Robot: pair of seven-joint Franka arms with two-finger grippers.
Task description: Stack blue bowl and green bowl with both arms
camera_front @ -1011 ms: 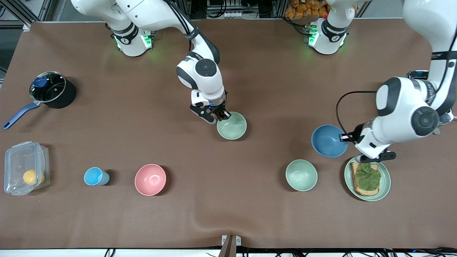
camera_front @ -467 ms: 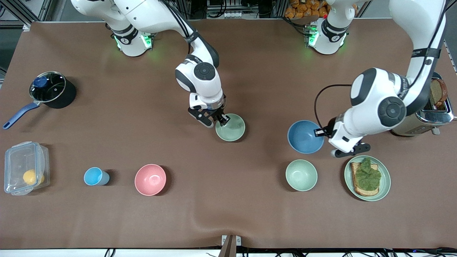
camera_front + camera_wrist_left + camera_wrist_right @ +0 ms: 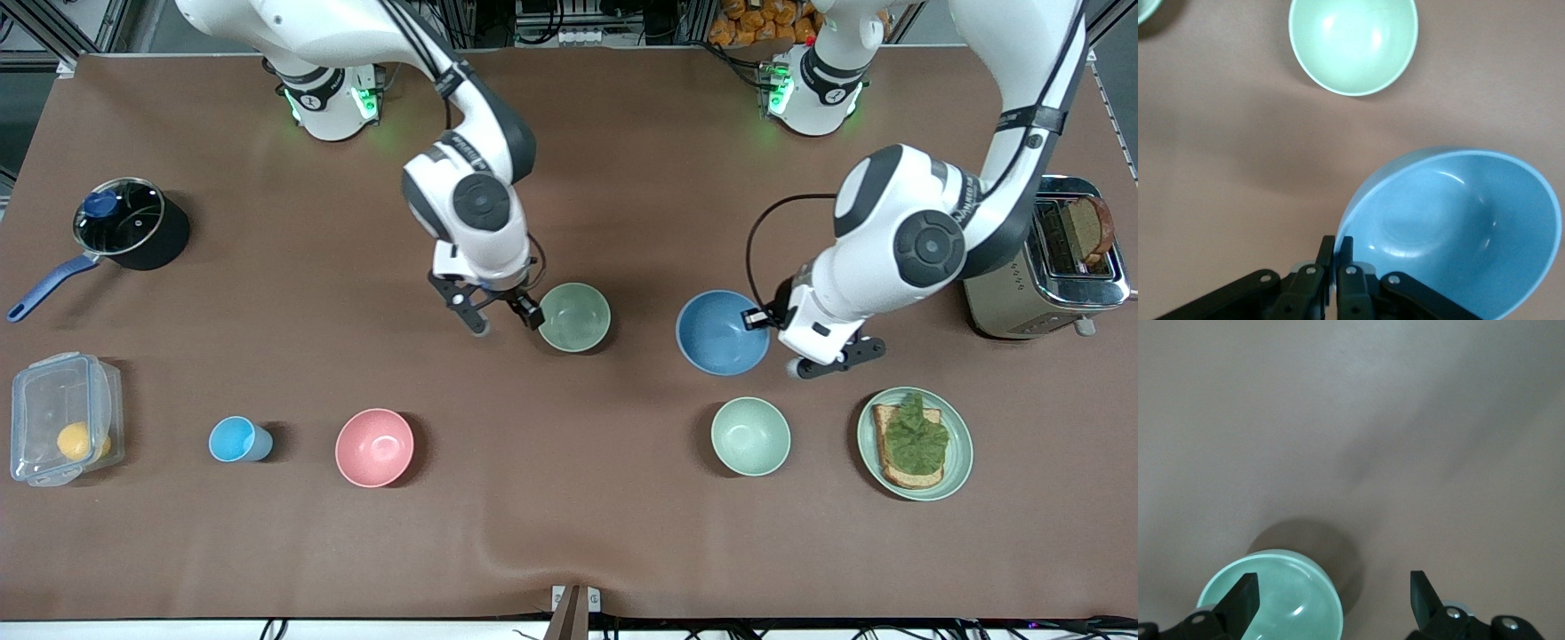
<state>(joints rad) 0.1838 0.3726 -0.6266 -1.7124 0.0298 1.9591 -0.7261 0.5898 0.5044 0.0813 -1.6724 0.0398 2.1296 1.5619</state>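
Observation:
The blue bowl [image 3: 722, 332] hangs tilted in my left gripper [image 3: 763, 318], which is shut on its rim at the left arm's side. It is in the air over the table between the green bowl and the toaster. In the left wrist view the bowl [image 3: 1458, 227] fills the corner, with my gripper [image 3: 1337, 248] pinching its rim. The sage-green bowl [image 3: 574, 316] stands on the table near the middle. My right gripper [image 3: 507, 320] is open and empty just beside it, toward the right arm's end. In the right wrist view [image 3: 1331, 597] one fingertip [image 3: 1245, 600] overlaps the green bowl [image 3: 1285, 613].
A paler mint bowl [image 3: 750, 436] and a green plate with toast [image 3: 956, 449] lie nearer the camera than the blue bowl. A toaster [image 3: 1045, 267] stands at the left arm's end. A pink bowl [image 3: 374, 447], light-blue cup [image 3: 236, 439], plastic box [image 3: 62, 418] and pot [image 3: 124, 222] lie toward the right arm's end.
My left gripper has carried the blue bowl toward the green bowl. My right gripper has let go of the green bowl's rim, opened and drawn back from it.

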